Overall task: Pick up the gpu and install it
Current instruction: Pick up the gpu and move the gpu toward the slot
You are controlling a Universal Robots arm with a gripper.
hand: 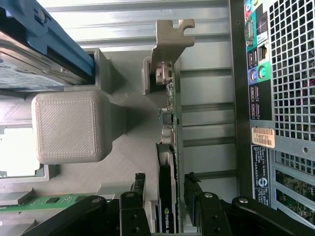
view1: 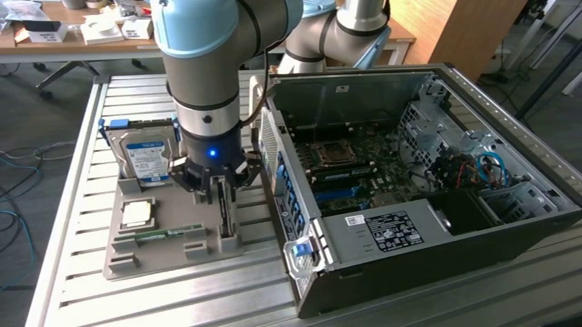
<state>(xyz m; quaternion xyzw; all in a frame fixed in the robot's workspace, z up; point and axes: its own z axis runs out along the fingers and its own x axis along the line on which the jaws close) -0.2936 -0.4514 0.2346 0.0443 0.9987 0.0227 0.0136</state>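
On a ribbed metal tabletop point(view1: 78, 204) of long pale slats, a grey moulded holder point(view1: 123, 262) lies just beside an open computer case point(view1: 345, 92), which stands at three o'clock from it in the exterior view with its circuit board bared. In the holder's slot nearest the case the gpu point(view1: 225, 219) stands on its long edge. In the wrist view it is a thin card point(hand: 172, 113) with a pale metal end piece point(hand: 170, 37). The arm point(view1: 209, 68) reaches straight down over it, and the pincer point(view1: 221, 194) is spread open, one black finger point(hand: 139, 196) on each side of the card with a sliver of space at the near finger, so nothing is gripped. At eleven o'clock from the gpu a blue-labelled hard drive point(view1: 148, 160) stands upright in the holder. At eight o'clock lie a square processor chip point(view1: 136, 213) and a slim green memory stick point(view1: 168, 234). Beyond the tabletop, at eleven o'clock in the room, a wooden desk point(view1: 64, 48) carries small boxes. Loose cables point(view1: 18, 163) trail on the grey floor point(view1: 27, 109) at nine o'clock. A wooden panel point(view1: 464, 27) rises at one o'clock.
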